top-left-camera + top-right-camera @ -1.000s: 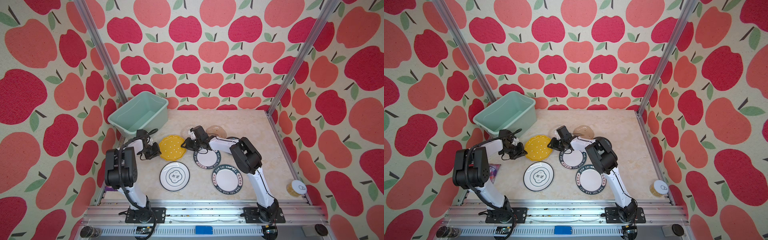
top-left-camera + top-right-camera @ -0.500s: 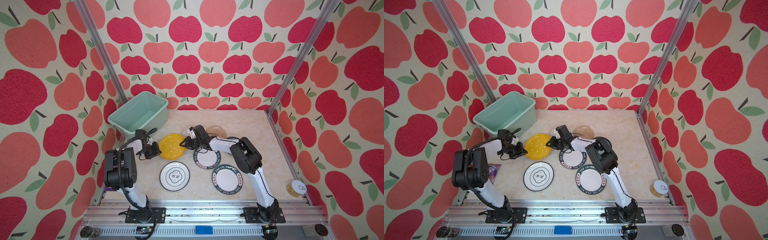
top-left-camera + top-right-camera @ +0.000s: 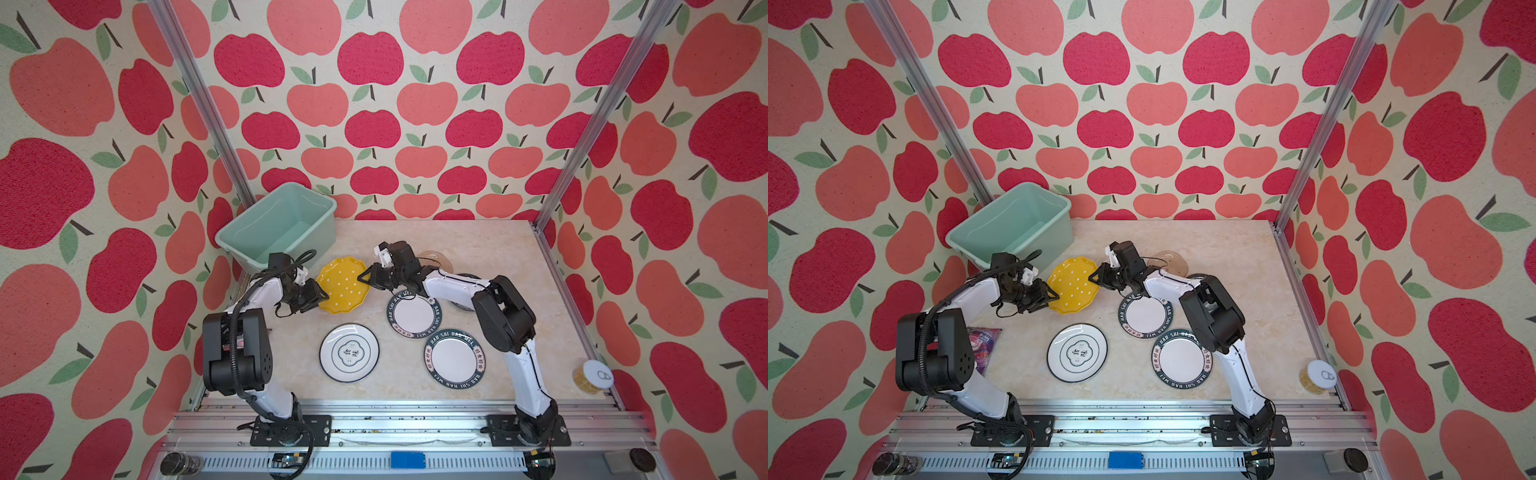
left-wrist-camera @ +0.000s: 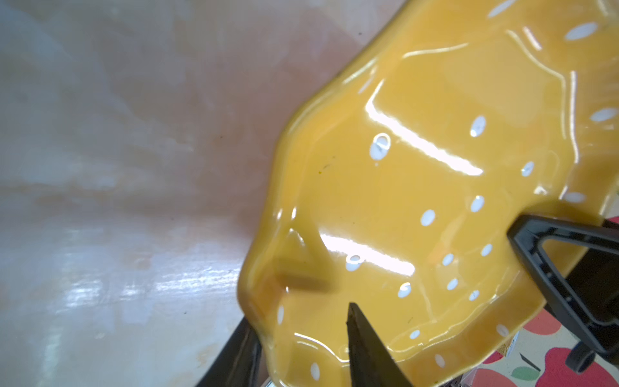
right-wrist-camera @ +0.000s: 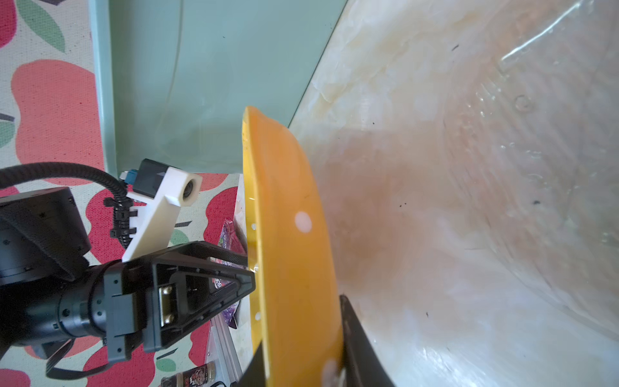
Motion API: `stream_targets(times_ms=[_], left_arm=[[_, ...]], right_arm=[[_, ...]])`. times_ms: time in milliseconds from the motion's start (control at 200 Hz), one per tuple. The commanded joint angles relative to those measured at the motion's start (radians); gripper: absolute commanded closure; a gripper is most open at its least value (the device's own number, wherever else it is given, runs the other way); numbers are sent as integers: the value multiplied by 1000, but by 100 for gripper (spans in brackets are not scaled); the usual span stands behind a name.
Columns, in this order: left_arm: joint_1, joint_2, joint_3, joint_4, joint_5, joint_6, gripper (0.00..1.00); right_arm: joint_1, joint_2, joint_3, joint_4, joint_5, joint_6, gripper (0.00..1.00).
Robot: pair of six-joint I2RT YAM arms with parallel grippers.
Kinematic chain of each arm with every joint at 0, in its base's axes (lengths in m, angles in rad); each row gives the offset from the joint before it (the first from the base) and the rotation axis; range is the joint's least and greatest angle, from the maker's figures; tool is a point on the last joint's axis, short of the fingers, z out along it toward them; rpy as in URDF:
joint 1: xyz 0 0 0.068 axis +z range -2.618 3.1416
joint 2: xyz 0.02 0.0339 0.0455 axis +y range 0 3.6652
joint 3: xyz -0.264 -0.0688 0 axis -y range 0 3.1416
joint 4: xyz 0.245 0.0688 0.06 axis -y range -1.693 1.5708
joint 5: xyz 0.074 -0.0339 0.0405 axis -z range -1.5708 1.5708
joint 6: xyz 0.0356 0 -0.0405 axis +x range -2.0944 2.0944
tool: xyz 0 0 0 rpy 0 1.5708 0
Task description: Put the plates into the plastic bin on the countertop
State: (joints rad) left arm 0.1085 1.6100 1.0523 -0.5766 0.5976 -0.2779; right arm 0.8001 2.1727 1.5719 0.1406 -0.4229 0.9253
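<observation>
Marble countertop (image 3: 478,249), apple walls (image 3: 374,104) — left tool grips yellow plate (image 3: 340,286); right tool at its rim.

- Plates in full view, centre of frame: four. One yellow scalloped plate (image 3: 341,284), two white lettered-rim plates (image 3: 414,314) (image 3: 454,360), one white emblem plate (image 3: 349,353).
- Plates partly hidden behind the right arm (image 3: 503,316): three. One clear glass plate, one brownish plate, one dark plate (image 3: 462,306).
- Plastic bin (image 3: 318,232), upper left: one.
- Pull-tab can (image 3: 594,376), lower right: one.
- Purple packet (image 3: 984,338), lower left: one.
- Robot arms: two, counting the left arm (image 3: 237,349).
</observation>
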Motion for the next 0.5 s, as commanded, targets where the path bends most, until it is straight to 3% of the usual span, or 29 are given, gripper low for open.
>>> stream_targets(times_ms=[0, 85, 250, 375, 495], left_arm=[[-30, -73, 68, -21, 140, 64, 48], [-32, -123, 62, 6, 134, 37, 45], [-32, -283, 31, 118, 83, -33, 30], [-32, -359, 69, 113, 43, -46, 23], [-29, -377, 138, 43, 0, -28, 22]], right_arm=[[30, -88, -16, 36, -24, -26, 100], [24, -114, -30, 4, -9, -36, 100], [11, -160, -61, -40, 10, -48, 100], [1, -193, -75, -62, 32, -42, 100], [-8, -208, -86, -52, 32, -13, 100]])
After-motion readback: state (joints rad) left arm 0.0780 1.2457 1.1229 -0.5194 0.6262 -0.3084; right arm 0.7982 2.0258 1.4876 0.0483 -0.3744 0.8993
